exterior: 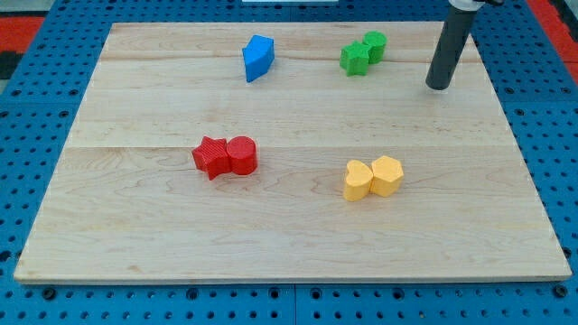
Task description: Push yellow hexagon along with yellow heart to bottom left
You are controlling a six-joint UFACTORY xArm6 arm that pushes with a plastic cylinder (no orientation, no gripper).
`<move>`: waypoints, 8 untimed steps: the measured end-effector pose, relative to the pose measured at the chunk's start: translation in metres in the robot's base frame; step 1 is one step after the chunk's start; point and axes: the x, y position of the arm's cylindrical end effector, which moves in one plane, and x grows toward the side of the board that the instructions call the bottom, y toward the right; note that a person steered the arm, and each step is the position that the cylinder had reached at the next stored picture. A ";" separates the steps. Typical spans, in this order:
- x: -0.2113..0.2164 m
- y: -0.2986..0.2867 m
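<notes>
The yellow hexagon [387, 175] and the yellow heart [358, 181] sit touching, right of the board's middle, the heart on the left. My tip [438, 87] is a dark rod end at the view's upper right, well above and to the right of the yellow pair, touching no block.
A red star-like block [211, 157] and a red cylinder [242, 154] touch at the left of centre. A blue block [258, 57] lies near the top middle. Two green blocks [355, 58] [375, 45] touch at the top, left of my tip. The wooden board [289, 244] rests on a blue pegboard.
</notes>
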 end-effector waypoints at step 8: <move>0.103 0.009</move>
